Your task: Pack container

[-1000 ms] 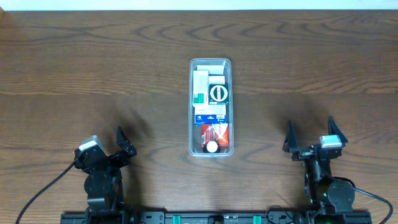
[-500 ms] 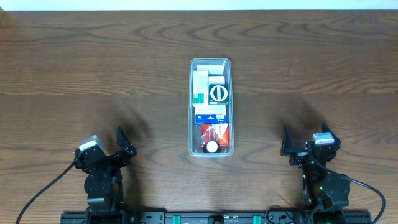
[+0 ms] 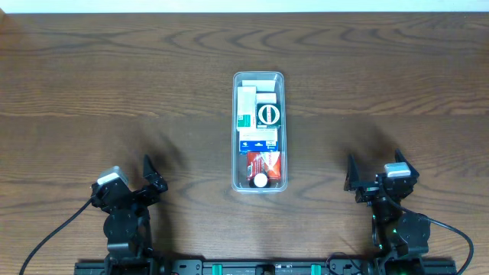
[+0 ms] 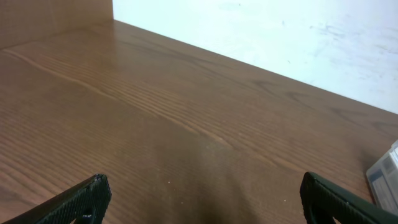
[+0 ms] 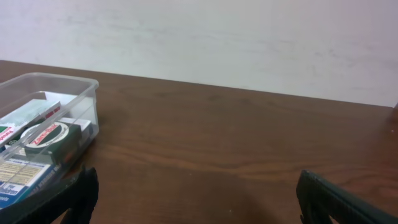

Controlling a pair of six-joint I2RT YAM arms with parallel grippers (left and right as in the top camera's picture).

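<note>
Overhead: the container [image 3: 234,153], a clear, colourless, long rectangular plastic tub with rounded corners, sits mid-desk on the brown wood-grain desk [image 3: 92,92], long axis running away from the robot. It is filled end to end:
- a white cardboard box [image 3: 246,98] at the far end
- a dark green box with a round white label [image 3: 268,115]
- a blue-and-white printed box [image 3: 258,140]
- a red pack [image 3: 265,160]
- a small white round cap [image 3: 260,180] at the near end

No loose items show on the desk. The left tool [image 3: 153,174] and right tool [image 3: 374,169] sit at the near edge, well apart from the container, and both are empty.

Judgement: packing looks finished or nearly so. There is nothing in view to pick, so the next move calls for no grasp and probably just parking. No lid is in view.

Left wrist: the left tool [image 4: 208,199] has its fingers spread wide with bare desk between them. Only a corner of the container [image 4: 387,177] shows, at the right edge.

Right wrist: the right tool [image 5: 196,199] is also spread wide and holds nothing. The container [image 5: 87,93] is off to its left, with the dark green box [image 5: 53,140] visible through the clear side.
</note>
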